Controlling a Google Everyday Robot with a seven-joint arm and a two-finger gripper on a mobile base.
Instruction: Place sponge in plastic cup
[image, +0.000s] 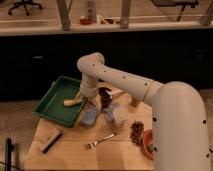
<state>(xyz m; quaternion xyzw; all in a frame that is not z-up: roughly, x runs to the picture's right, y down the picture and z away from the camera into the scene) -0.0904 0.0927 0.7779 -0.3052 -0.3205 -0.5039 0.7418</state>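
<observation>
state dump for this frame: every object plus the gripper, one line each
sponge: flat on the table, outside the plastic cup
plastic cup: upright, no sponge in it
gripper: low above the table, between sponge and plastic cup
green tray: flat, holds one yellowish item
fork: lying flat, near front edge
red-orange bowl: upright, partly hidden by the arm
tan block: lying flat, front left

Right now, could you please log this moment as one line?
hand: over table between sponge and plastic cup | sponge: on table, outside cup
</observation>
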